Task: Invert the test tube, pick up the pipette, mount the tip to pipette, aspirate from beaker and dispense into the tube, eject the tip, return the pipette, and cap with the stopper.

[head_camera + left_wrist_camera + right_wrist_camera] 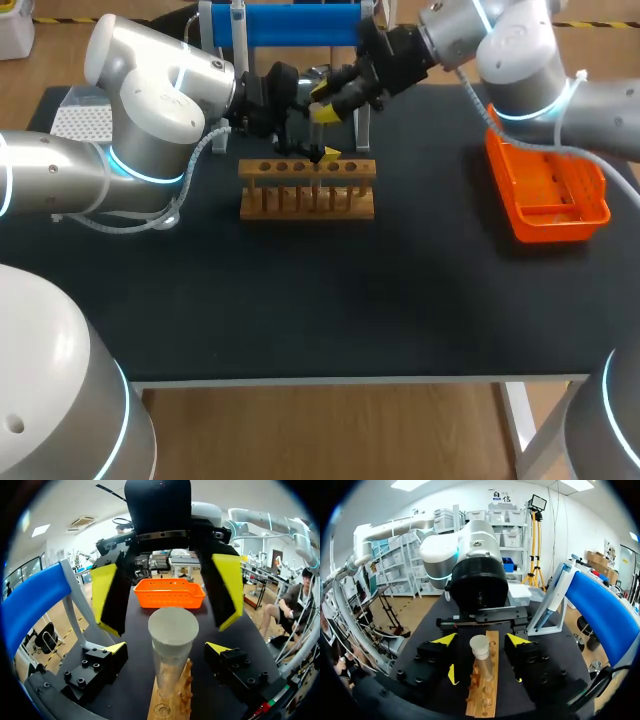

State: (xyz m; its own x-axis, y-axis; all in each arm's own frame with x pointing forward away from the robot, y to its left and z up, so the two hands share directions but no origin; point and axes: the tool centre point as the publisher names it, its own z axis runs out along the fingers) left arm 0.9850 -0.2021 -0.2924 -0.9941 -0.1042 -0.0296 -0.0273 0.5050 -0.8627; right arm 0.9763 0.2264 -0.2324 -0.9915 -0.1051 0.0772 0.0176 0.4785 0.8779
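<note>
Test tube (170, 672) is standing upright in the wooden rack (307, 200) at the middle of the black table (320, 300), with a pale round stopper (173, 625) sitting in its top end; which of the rack's holes it is occupying I cannot tell, since both grippers are crowding over it in the head view; the left gripper (167, 649) is hanging released around the tube, its two yellow-tipped fingers (116, 648) standing well apart on either side of the glass and touching nothing; the right gripper (481, 640) is hovering opposite it, also released, its fingers (446, 639) flanking the stopper with clear gaps on both sides; seen from the left wrist, the right gripper's broad yellow pads are hanging just above and to either side of the stopper, apart from it; the left arm (150, 130) is coming in from the left side and the right arm (520, 60) from the back right corner, the two meeting over the rack; an orange basket (548, 195) is lying near the table's right edge, well apart from the rack; a blue stand (295, 25) is rising at the back of the table just behind the grippers; a white perforated box (80, 122) is sitting at the back left corner, partly hidden by the left arm
</note>
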